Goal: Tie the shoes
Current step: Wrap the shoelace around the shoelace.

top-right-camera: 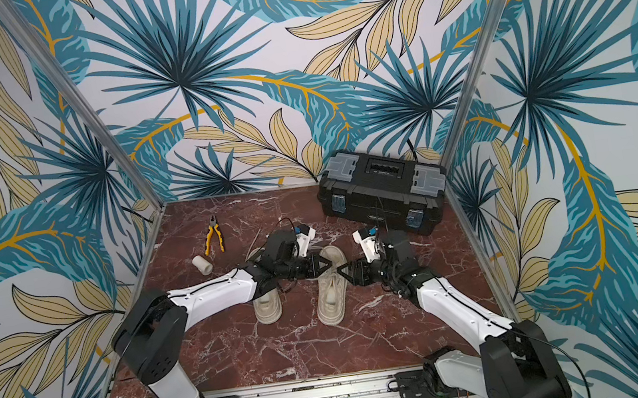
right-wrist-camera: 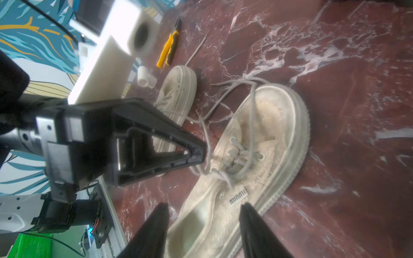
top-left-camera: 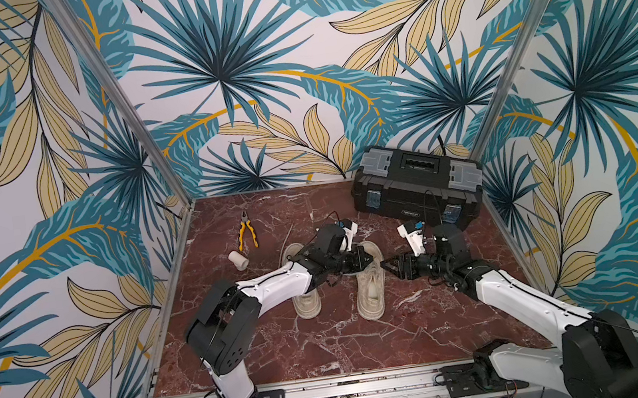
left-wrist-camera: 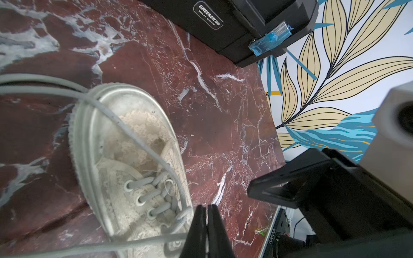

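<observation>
In both top views the shoes (top-right-camera: 332, 303) are lying side by side in the middle of the bench (top-left-camera: 287, 350), toes pointing toward the toolbox (top-left-camera: 417, 191). The left arm is crossing over the shoe on the left (top-left-camera: 309, 306). The left hand (top-left-camera: 371, 258) is hovering over the laced part of the shoe on the right (top-left-camera: 371, 297). The right hand (top-left-camera: 387, 268) is sitting just beside that shoe's outer edge, tips facing the left hand and close to it. Pliers (top-left-camera: 246, 232) and a short white tube (top-left-camera: 238, 260) are lying well apart from the shoes.

In the left wrist view the left hand (left-wrist-camera: 206, 221) is showing its tips pressed together, and a lace (left-wrist-camera: 156, 239) is running straight into them. The shoe on the right (left-wrist-camera: 125, 156) is lying just beside the tips, its eyelets close by and its toe farther off.

In the right wrist view the right hand (right-wrist-camera: 204, 205) is standing about half open and holding nothing; the heel opening of the shoe on the right (right-wrist-camera: 268, 125) is showing between its two fingers. The left hand (right-wrist-camera: 202, 152) is pinching the lace (right-wrist-camera: 205, 134) just above the eyelets. The shoe on the left (right-wrist-camera: 178, 82) is lying beyond it.
</observation>
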Motion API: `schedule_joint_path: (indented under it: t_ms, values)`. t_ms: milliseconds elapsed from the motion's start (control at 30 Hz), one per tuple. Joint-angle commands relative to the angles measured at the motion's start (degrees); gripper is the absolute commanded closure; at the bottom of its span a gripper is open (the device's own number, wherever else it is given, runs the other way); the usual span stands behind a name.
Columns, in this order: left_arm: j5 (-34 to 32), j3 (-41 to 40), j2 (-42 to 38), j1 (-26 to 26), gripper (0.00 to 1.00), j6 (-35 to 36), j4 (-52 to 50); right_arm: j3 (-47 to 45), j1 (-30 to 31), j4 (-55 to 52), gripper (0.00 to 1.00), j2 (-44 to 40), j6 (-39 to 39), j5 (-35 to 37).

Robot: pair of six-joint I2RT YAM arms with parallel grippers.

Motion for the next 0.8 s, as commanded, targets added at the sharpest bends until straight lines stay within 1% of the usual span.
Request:
schedule_joint_path:
  t_ms: [0,267,500,667,767]
  values:
    - [-0.2,3.2,0.9,0.0,0.98,0.4,-1.6,-1.1,1.0,8.8,0.49,1.2,-0.6,-3.9]
    - [-0.3,4.0,1.1,0.0,0.98,0.4,-2.1,0.7,3.1,10.5,0.55,6.6,-1.7,-2.6]
    - [-0.3,4.0,1.0,0.2,0.98,0.4,-2.3,1.4,5.2,10.9,0.57,10.6,-2.4,0.2]
    - [-0.3,4.0,1.0,0.2,0.97,0.3,-2.2,1.8,5.8,13.3,0.59,12.8,-1.9,2.2]
    - [-0.2,4.0,0.9,0.3,0.98,0.2,-2.2,2.6,6.4,13.9,0.61,14.0,-1.9,3.4]
